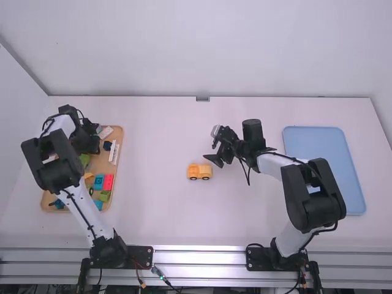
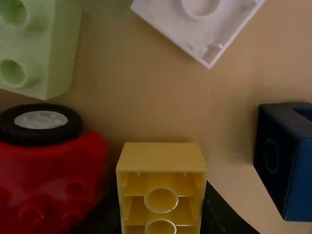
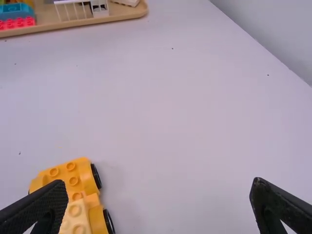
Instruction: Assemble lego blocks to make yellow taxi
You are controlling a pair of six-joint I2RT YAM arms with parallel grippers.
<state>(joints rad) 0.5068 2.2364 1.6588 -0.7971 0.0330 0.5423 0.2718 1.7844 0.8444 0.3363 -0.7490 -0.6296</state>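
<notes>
My left gripper (image 1: 92, 146) is over the wooden tray (image 1: 48, 201) at the far left. In the left wrist view, the left gripper (image 2: 161, 207) is shut on a yellow block (image 2: 162, 157), whose hollow underside faces the camera. The small yellow car (image 1: 199, 171) stands on the middle of the table on black wheels. Its orange-yellow base (image 3: 68, 174) carries a paler yellow block (image 3: 76, 219) at one end. My right gripper (image 1: 214, 147) stands open just beyond and right of the car, and in the right wrist view the right gripper (image 3: 160, 195) has nothing between its fingers.
In the tray, a red wheeled piece (image 2: 53, 180), a light green block (image 2: 41, 53), a white piece (image 2: 195, 24) and a dark blue block (image 2: 285, 161) surround the left gripper. A blue tray (image 1: 324, 165) lies at the right.
</notes>
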